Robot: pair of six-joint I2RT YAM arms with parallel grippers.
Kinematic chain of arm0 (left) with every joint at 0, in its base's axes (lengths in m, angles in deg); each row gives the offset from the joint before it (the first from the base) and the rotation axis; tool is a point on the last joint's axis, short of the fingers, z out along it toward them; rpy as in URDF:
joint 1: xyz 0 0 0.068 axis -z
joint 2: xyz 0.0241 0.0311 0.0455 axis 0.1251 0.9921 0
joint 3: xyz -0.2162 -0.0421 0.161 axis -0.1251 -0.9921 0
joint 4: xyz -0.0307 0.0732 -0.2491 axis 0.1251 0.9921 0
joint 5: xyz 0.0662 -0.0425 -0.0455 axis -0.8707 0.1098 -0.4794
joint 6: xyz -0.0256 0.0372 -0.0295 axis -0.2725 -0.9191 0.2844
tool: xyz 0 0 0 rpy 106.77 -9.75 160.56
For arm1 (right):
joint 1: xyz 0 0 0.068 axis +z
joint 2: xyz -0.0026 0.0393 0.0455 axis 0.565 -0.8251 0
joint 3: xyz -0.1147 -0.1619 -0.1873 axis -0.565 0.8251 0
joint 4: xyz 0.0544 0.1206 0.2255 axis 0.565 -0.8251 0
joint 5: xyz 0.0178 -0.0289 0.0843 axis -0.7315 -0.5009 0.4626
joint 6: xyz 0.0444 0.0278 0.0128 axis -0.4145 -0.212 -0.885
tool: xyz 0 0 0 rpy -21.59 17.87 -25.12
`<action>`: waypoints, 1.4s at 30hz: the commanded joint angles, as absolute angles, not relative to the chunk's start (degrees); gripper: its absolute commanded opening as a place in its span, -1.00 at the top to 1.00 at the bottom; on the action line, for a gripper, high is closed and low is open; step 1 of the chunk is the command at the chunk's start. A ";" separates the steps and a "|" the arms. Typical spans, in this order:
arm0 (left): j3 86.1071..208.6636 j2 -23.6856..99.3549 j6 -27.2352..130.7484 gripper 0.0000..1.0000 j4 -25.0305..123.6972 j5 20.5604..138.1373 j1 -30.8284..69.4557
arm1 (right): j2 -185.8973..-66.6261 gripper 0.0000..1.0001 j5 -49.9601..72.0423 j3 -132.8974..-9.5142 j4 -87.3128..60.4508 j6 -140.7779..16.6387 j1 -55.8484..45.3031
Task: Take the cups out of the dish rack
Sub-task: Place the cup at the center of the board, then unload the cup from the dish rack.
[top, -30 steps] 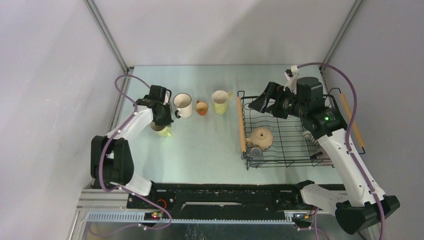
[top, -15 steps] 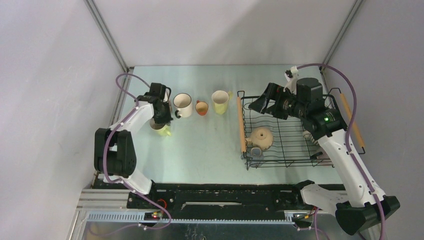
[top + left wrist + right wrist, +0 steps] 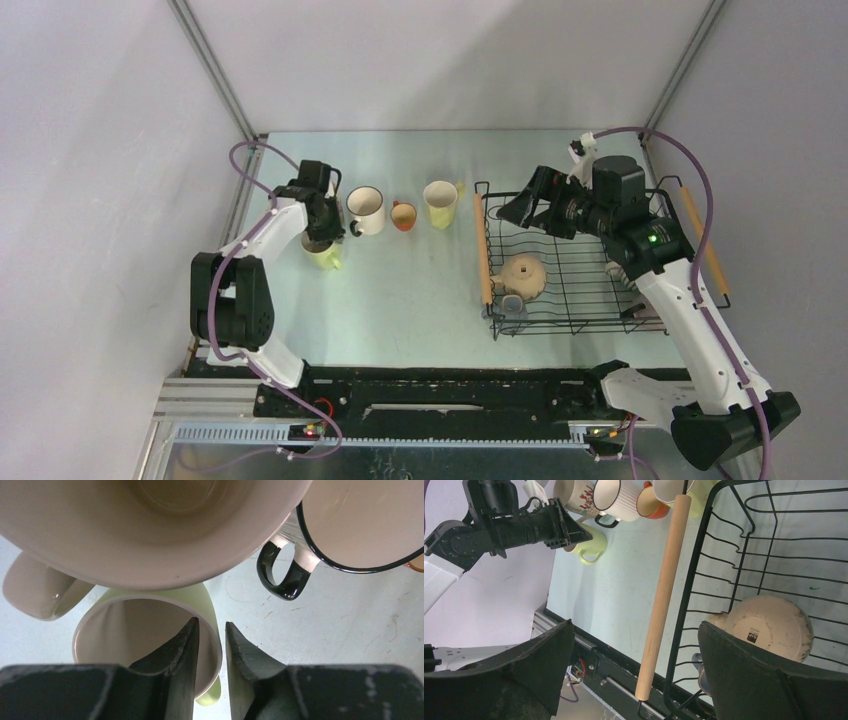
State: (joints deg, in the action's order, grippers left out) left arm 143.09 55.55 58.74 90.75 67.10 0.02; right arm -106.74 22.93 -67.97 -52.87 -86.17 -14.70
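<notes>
Top view: five cups stood upright on the bench (image 3: pixel 420 290), left of the dish rack (image 3: pixel 580 327). Nearest the rack was the pale yellow cup (image 3: pixel 440 204), then the orange-red cup (image 3: pixel 403 216), the cream ribbed mug (image 3: pixel 366 211) and, farthest, a pale mug and the yellow-green mug (image 3: pixel 328 258). That looked like the drop zone, kept clear of the rack. The left gripper (image 3: pixel 325 232) sat right over the yellow-green mug. Two cups were not yet unloaded, both at the rack's near-left corner: a tan cup (image 3: pixel 522 275), mouth-down as if draining, and a grey cup (image 3: pixel 513 309). The right gripper (image 3: pixel 520 210) hovered over the rack's far-left corner.

Left wrist: the jaws were a narrow gap apart, one finger inside the yellow-green mug and one outside its wall. A rim grasp like that keeps the mug upright for set-down. I couldn't tell if it was actually pinching. A pale mug (image 3: pixel 150 530) crowded in beyond.

Right wrist: the jaws were spread wide and held nothing. They bracketed the rack's wooden handle (image 3: pixel 664 590) with the tan cup in view, probably lined up for the next pick.
</notes>
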 commanded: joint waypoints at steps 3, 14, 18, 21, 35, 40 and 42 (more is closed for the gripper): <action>147.33 53.36 59.06 0.27 89.38 66.97 -0.42 | -105.47 -0.99 22.19 -68.00 -51.91 -85.59 -13.84; 146.90 45.36 59.27 -0.19 89.71 70.28 -0.35 | -106.08 -0.99 20.92 -68.05 -52.54 -86.27 -13.05; 145.11 40.85 59.01 -0.44 88.88 72.42 -0.33 | -106.35 -0.99 19.98 -68.07 -53.39 -86.32 -12.68; 143.12 37.28 58.59 -0.87 87.64 74.19 0.02 | -106.65 -0.99 18.77 -68.07 -54.33 -86.33 -12.43; 137.48 23.79 57.66 -1.00 81.63 79.38 6.88 | -107.60 -0.99 2.16 -68.00 -64.97 -85.50 -11.15; 135.99 23.08 56.75 -1.00 79.91 79.09 10.43 | -108.68 -0.99 -2.85 -65.91 -65.80 -85.44 -9.18; 135.10 23.14 56.57 -1.00 79.06 79.63 10.75 | -109.59 -0.99 -4.71 -64.75 -66.42 -85.68 -8.32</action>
